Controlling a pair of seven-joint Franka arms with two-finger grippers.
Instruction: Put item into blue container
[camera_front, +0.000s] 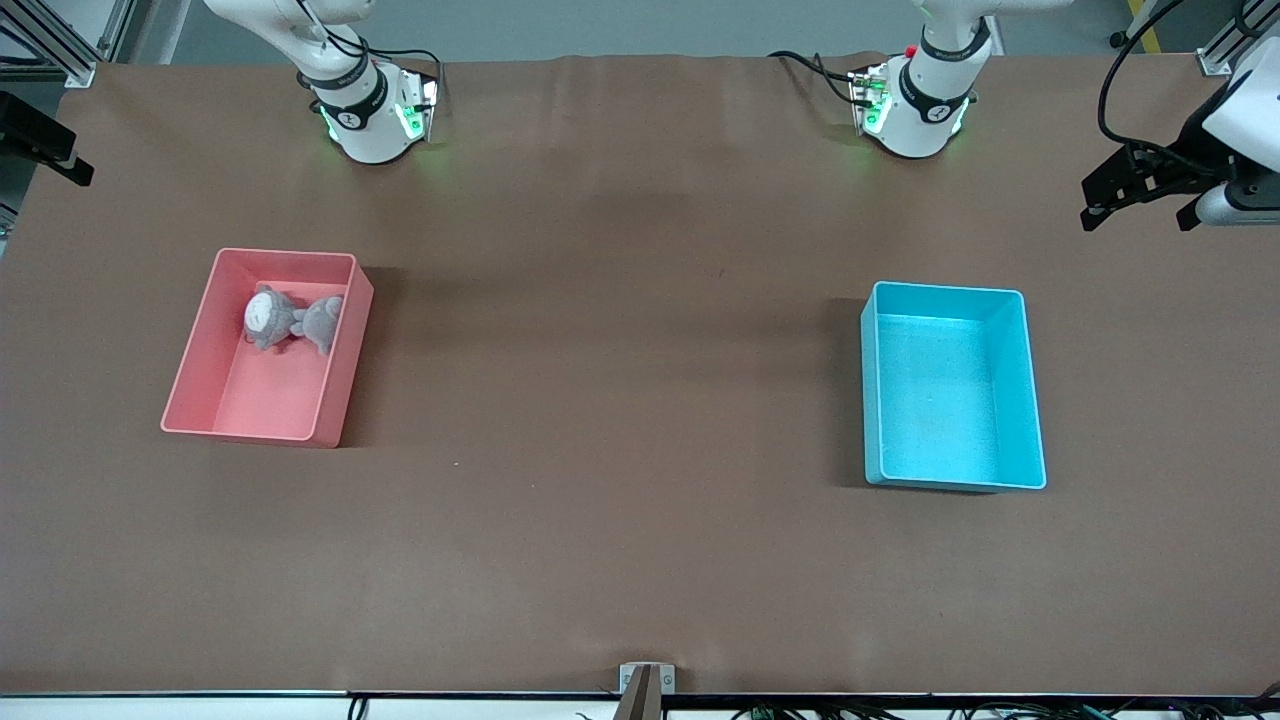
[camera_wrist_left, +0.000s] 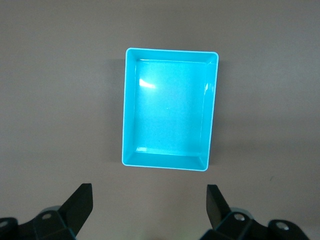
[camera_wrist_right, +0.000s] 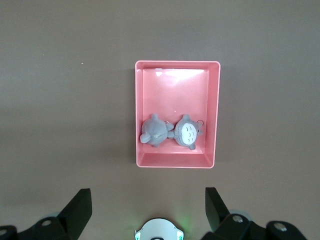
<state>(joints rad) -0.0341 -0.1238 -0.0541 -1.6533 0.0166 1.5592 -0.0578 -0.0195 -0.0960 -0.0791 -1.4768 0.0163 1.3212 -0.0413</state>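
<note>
A: Left gripper (camera_wrist_left: 149, 202) — hanging high over the blue container (camera_wrist_left: 170, 161), fingers (camera_wrist_left: 80, 202) spread wide, gripping nothing, touching nothing.

B: Right gripper (camera_wrist_right: 147, 205) — same posture, hovering over the pink bin (camera_wrist_right: 175, 162), fingers (camera_wrist_right: 77, 205) standing wide apart, carrying nothing.

A: Counting bins: two. Blue container (camera_front: 950, 485) sitting toward the left arm's end of the table (camera_front: 620, 400), holding nothing inside. Pink bin (camera_front: 245, 432) sitting toward the right arm's end, well apart from the blue one.

B: Counting toys: two small gray plush toys (camera_front: 292, 322), lying side by side and touching, inside the pink bin at the end closest to the robot bases. One (camera_wrist_right: 187, 132) showing a pale belly, the other (camera_wrist_right: 154, 132) showing plain gray.

A: Counting arms: two, the left waiting, the right moving.
</note>
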